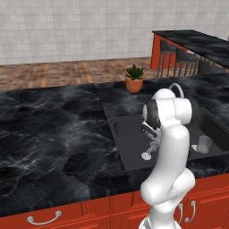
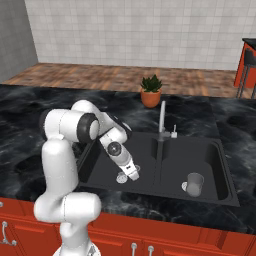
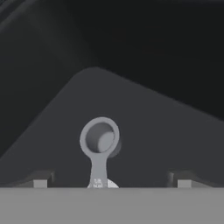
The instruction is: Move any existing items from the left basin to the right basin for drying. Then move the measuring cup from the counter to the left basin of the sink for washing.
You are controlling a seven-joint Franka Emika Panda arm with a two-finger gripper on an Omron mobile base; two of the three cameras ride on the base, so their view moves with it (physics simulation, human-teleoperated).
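The grey measuring cup [image 3: 100, 139] lies on the floor of the sink's left basin [image 1: 129, 143], its round bowl away from the hand and its handle pointing back toward it. My gripper [image 3: 111, 181] hangs low in that basin just above the cup, open, with its fingertips [image 3: 41, 181] wide apart on either side of the handle and not touching it. From the base, the cup [image 1: 146, 154] [image 2: 121, 176] shows just beyond the gripper [image 1: 153, 144] [image 2: 133, 173]. A clear glass [image 1: 205, 144] [image 2: 194, 184] stands upright in the right basin.
The faucet [image 2: 162, 120] rises behind the divider between the basins. A potted plant [image 1: 134, 78] [image 2: 151, 91] stands on the black marble counter [image 1: 53, 129] behind the sink. Bar stools [image 1: 179, 58] stand at the far right.
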